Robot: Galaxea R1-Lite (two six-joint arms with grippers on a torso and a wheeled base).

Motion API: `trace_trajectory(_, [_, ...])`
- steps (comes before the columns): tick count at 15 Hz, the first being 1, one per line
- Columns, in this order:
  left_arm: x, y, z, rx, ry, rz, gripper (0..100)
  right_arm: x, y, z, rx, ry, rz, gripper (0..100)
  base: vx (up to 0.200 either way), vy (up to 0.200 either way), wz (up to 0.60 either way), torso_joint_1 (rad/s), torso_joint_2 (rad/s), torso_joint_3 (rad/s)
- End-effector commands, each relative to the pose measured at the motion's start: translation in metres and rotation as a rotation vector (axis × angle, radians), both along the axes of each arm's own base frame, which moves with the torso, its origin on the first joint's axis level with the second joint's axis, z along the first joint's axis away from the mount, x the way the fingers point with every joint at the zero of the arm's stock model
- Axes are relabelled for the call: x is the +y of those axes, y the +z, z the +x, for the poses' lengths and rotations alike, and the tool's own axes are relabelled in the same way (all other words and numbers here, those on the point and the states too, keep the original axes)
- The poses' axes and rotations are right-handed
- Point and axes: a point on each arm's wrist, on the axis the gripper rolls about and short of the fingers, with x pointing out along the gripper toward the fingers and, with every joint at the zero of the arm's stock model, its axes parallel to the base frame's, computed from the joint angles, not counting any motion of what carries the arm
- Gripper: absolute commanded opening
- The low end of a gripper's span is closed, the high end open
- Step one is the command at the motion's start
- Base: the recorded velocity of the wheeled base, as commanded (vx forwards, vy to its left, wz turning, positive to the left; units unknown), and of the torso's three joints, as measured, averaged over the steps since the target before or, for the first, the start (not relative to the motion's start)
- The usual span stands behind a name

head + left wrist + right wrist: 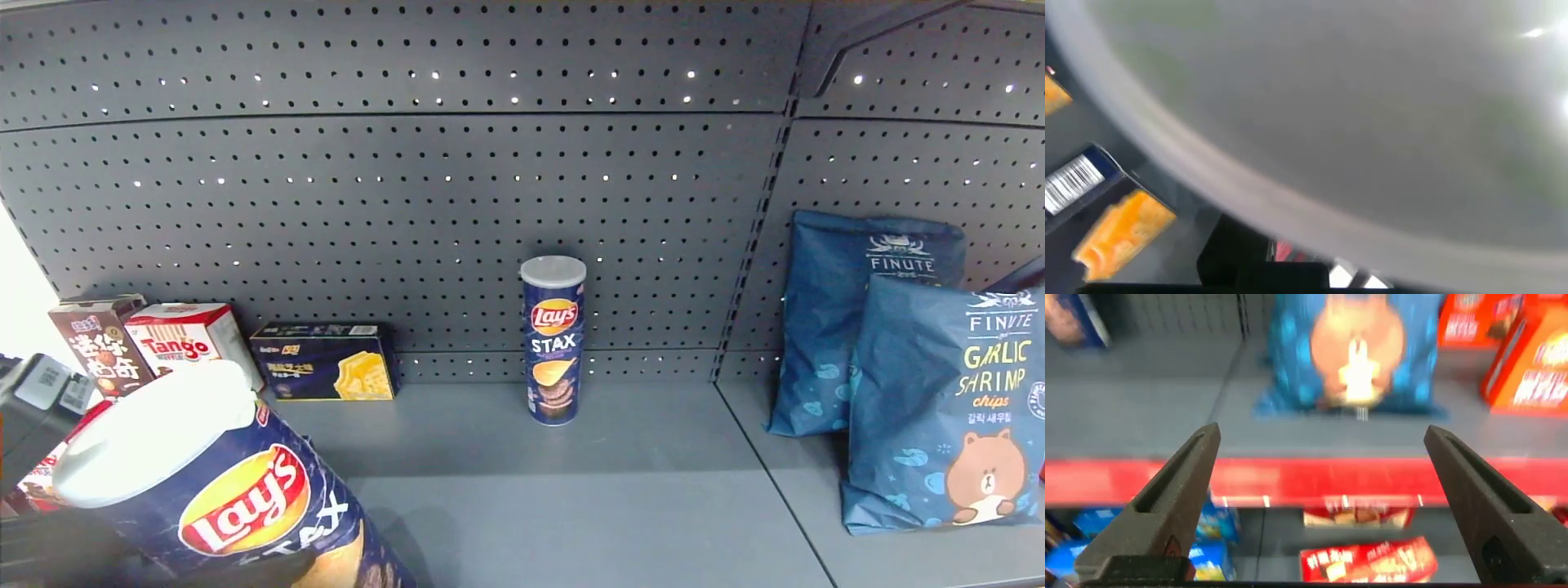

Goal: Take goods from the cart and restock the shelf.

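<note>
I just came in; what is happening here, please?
A robot is restocking a grey metal shelf. One dark blue cylindrical chips can with a grey lid stands upright on it. A second such can hangs tilted in the air at the robot's left, apparently carried. The right gripper is open, facing a blue chips bag.

1. A dark grey perforated metal back panel (392,188) fills the upper frame, pinpoints of light glinting through its holes.
2. A flat grey metal shelf deck (571,490) spans the lower frame.
3. A slotted grey upright post (755,237) stands right of centre.
4. Bright white light (12,278) shows at the left edge.
</note>
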Motion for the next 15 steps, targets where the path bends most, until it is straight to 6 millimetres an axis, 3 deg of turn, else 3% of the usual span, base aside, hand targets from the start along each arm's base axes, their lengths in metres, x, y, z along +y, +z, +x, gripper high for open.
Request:
trace_trajectory(1, [-0.007, 0.000, 0.006, 0.018, -0.035, 0.010, 0, 0.004, 0.143, 0.044, -0.007, 0.187, 0.032, 100, 0.000, 0.000, 0.00, 0.000, 0.00, 0.000])
trace_trajectory(2, [-0.007, 0.000, 0.006, 0.018, -0.035, 0.010, 0, 0.004, 0.143, 0.044, -0.007, 0.187, 0.032, 100, 0.000, 0.000, 0.00, 0.000, 0.00, 0.000])
trace_trajectory(3, [-0.010, -0.006, 0.005, 0.038, -0.036, 0.032, 0, 0.008, 0.115, 0.055, 0.117, 0.319, -0.135, 100, 0.000, 0.000, 0.00, 0.000, 0.00, 0.000])
trace_trajectory(4, [-0.010, -0.007, 0.005, 0.039, -0.028, 0.038, 0, 0.011, 0.097, 0.060, 0.181, 0.380, -0.184, 100, 0.000, 0.000, 0.00, 0.000, 0.00, 0.000])
trace_trajectory(5, [-0.009, -0.012, 0.003, 0.054, -0.026, 0.044, 0, 0.014, 0.091, 0.066, 0.228, 0.434, -0.190, 100, 0.000, 0.000, 0.00, 0.000, 0.00, 0.000])
trace_trajectory(7, [-0.007, -0.021, -0.001, 0.075, -0.026, 0.053, 0, 0.020, 0.097, 0.078, 0.259, 0.478, -0.182, 100, 0.000, 0.000, 0.00, 0.000, 0.00, 0.000])
trace_trajectory(10, [-0.004, -0.025, -0.007, 0.083, -0.028, 0.048, 0, 0.042, 0.121, 0.114, 0.308, 0.594, -0.201, 100, 0.000, 0.000, 0.00, 0.000, 0.00, 0.000])
trace_trajectory(12, [-0.006, -0.018, -0.005, 0.057, -0.035, 0.037, 0, 0.069, 0.131, 0.157, 0.385, 0.654, -0.216, 100, 0.000, 0.000, 0.00, 0.000, 0.00, 0.000])
trace_trajectory(15, [-0.007, -0.019, -0.007, 0.059, -0.047, 0.038, 0, 0.098, 0.133, 0.191, 0.393, 0.661, -0.242, 100, 0.000, 0.000, 0.00, 0.000, 0.00, 0.000])
